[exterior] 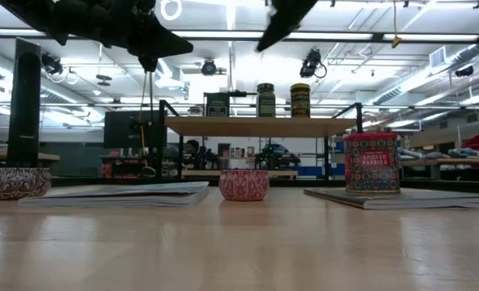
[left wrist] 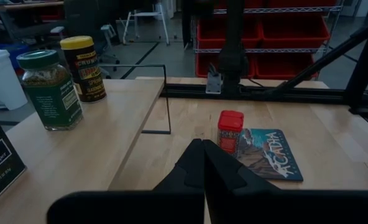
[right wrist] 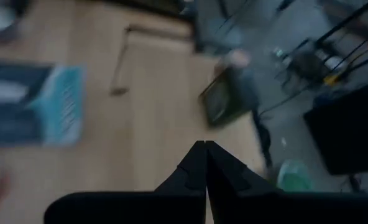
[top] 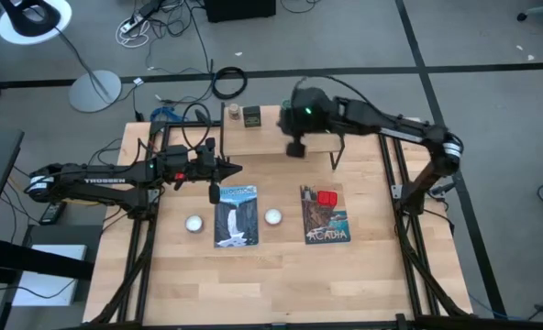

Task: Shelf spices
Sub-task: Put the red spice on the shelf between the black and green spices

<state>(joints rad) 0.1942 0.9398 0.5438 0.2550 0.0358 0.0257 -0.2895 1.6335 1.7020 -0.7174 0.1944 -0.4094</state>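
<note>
While the left arm hovers and the right arm moves, left gripper fingers pressed shut, empty, above table; right gripper fingers shut, empty, over shelf. Green jar, yellow-capped jar on shelf; red tin on book.

We see a lab or workshop: smooth grey floor strewn with cables, red storage bins on racks, ceiling strip lights, exposed ducts.
</note>
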